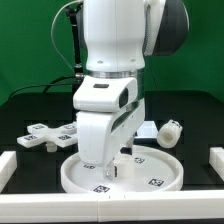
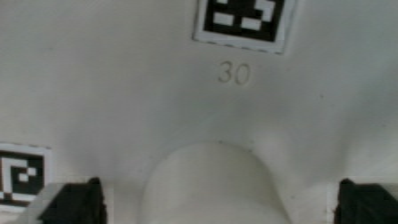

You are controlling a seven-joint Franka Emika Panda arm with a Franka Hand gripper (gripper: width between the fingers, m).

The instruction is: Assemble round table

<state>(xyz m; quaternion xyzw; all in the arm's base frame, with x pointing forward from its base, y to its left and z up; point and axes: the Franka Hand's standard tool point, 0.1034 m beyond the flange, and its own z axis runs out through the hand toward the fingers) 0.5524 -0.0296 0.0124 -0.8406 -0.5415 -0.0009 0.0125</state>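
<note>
The work surface is a black table [image 1: 30, 112] in front of a green backdrop [image 1: 30, 50], with white rails [image 1: 8, 165] along its near edges. From my station I see the arm standing straight over the disc [image 1: 160, 178], which lies flat at the near middle of the table, rim up.

The gripper [image 1: 113, 165] hangs low over the disc's centre. In the wrist view its dark fingertips [image 2: 71, 202] stand wide apart, and only the rounded hump of the centre socket [image 2: 214, 175] shows between them. It is spread and grips nothing. I can't tell whether the tips touch the disc floor [image 2: 125, 90].

The rimmed disc works as a shallow tray. I see its printed tags [image 2: 242, 20] and the socket, and nothing loose lying in it.

The cylinder leg [image 1: 168, 131] lies on the table beyond the disc, toward the exterior view's right. The cross-shaped foot [image 1: 45, 135] lies well apart on the exterior view's left. Neither is joined to anything.

I judge this to be an early step, concerned with setting the tabletop in place, with the leg not yet fitted. The next move calls for either pinching the socket to shift the disc, or lifting straight up clear of the rim and crossing to the leg. That one lies on its side, so I expect it may roll.
</note>
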